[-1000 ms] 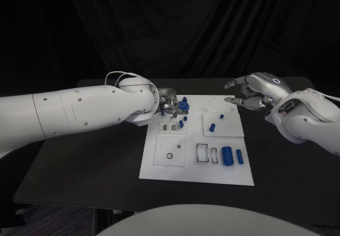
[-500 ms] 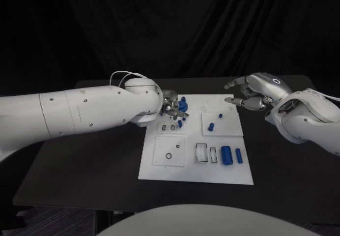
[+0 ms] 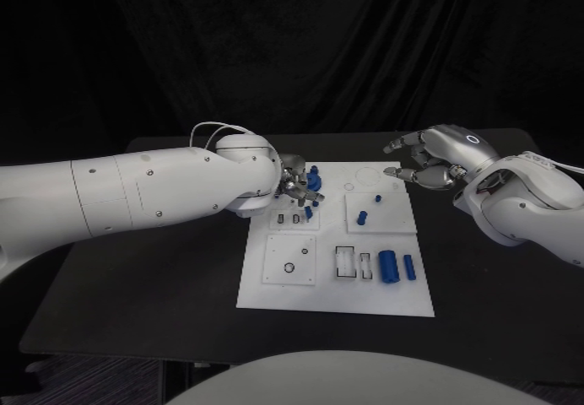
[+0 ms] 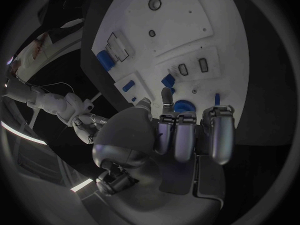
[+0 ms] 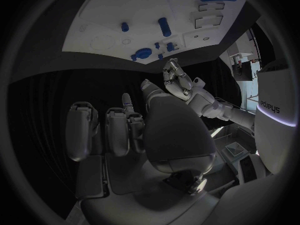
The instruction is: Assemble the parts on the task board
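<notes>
The white task board (image 3: 292, 291) lies mid-table. My left hand (image 3: 296, 187) hovers over its far left corner, fingers stretched close together above a round blue part (image 4: 183, 106) and a cluster of small blue parts (image 3: 316, 177). Whether it pinches one of them is hidden. A thin blue peg (image 4: 217, 99) stands beside its fingertips. My right hand (image 3: 429, 162) hangs above the board's far right corner, fingers half curled and apart, with nothing in them. A large blue cylinder (image 3: 390, 266) and a slimmer blue bar (image 3: 412, 268) lie at the board's right side.
A blue peg (image 3: 364, 219) and a small blue stub (image 3: 380, 200) sit on the square plate below my right hand. Empty slots (image 3: 348, 261) and a round hole (image 3: 291, 268) mark the board's near half. The black table (image 3: 146, 287) surrounds the board.
My left hand has edged a little to the right, further over the board's far left corner. My right hand has hardly moved.
</notes>
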